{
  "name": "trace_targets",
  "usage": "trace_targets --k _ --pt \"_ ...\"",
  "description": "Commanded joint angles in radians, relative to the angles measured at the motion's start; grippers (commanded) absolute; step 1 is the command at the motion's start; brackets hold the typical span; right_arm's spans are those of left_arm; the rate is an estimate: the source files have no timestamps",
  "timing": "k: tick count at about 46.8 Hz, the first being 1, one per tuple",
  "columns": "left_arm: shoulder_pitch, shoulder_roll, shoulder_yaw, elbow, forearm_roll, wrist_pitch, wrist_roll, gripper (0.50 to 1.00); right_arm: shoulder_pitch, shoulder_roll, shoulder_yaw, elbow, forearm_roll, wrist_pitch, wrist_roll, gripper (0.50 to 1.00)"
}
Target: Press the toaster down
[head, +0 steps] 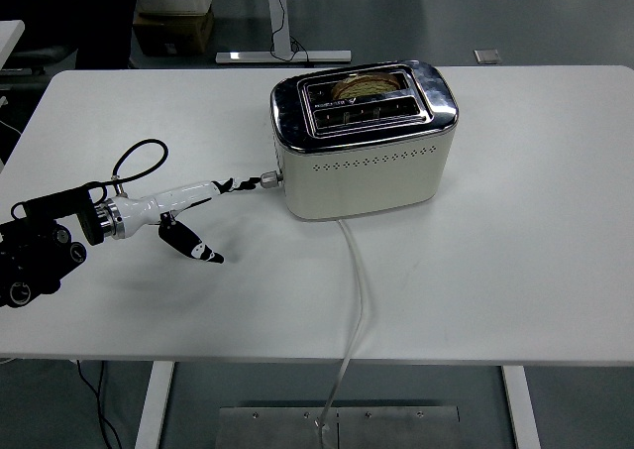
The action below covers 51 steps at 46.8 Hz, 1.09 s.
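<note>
White table (515, 251) fills my view, with grey floor and a desk frame beyond its far edge. On it, just beyond my left robot hand (203, 221) and to its right, sits the cream toaster (362, 137) with its chrome top. A slice of bread (369, 80) lies low in the far slot, only its crust showing above the rim, which I read as the carriage being down. The lever knob (268, 180) sticks out of the toaster's end that faces my left robot hand and sits low on that end, consistent with a finished press.

My left robot hand comes in from the left edge on a white finger-like link. Its upper fingertip (226, 184) reaches the knob and, as far as I can tell, is pressed against it, holding it down. A second black-tipped finger (193, 246) hangs below and apart from the first, so the left robot hand is spread fairly wide and holds nothing. That spread makes sense to me: one finger does the pushing, the other keeps clear of the table.

A pale power cord (355, 300) runs from the toaster's near side toward me and off the table's near edge. My right robot hand is out of view.
</note>
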Motion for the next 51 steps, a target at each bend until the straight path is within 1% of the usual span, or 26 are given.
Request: trace_targets --k 1,10,18,26,32,41,45,51 --pt "0.003 -0.001 -0.001 0.001 -0.002 0.001 -0.001 1.0 0.0 0.0 0.0 0.0 0.0 0.0 0.0 1.0" --pt "0.01 0.001 -0.004 0.013 -0.017 0.002 -0.001 1.0 0.0 0.0 0.0 0.0 0.0 0.0 0.0 1.0" --pt "0.01 0.012 -0.004 0.013 -0.112 0.002 -0.001 1.0 0.0 0.0 -0.001 0.0 0.0 -0.001 0.0 1.0" --pt "0.01 0.015 -0.01 0.027 -0.169 0.004 -0.001 1.0 0.0 0.0 0.0 0.0 0.0 0.0 0.0 1.0" --pt "0.01 0.013 -0.009 0.068 -0.305 0.019 -0.001 1.0 0.0 0.0 0.0 0.0 0.0 -0.001 0.0 1.0" --pt "0.003 0.007 -0.013 0.068 -0.459 0.059 -0.001 1.0 0.0 0.0 0.0 0.0 0.0 -0.001 0.0 1.0" --pt "-0.004 0.007 -0.015 0.068 -0.563 0.074 -0.001 1.0 0.0 0.0 0.0 0.0 0.0 0.0 0.0 1.0" --pt "-0.006 0.007 -0.013 0.068 -0.687 0.076 -0.001 1.0 0.0 0.0 0.0 0.0 0.0 -0.001 0.0 1.0"
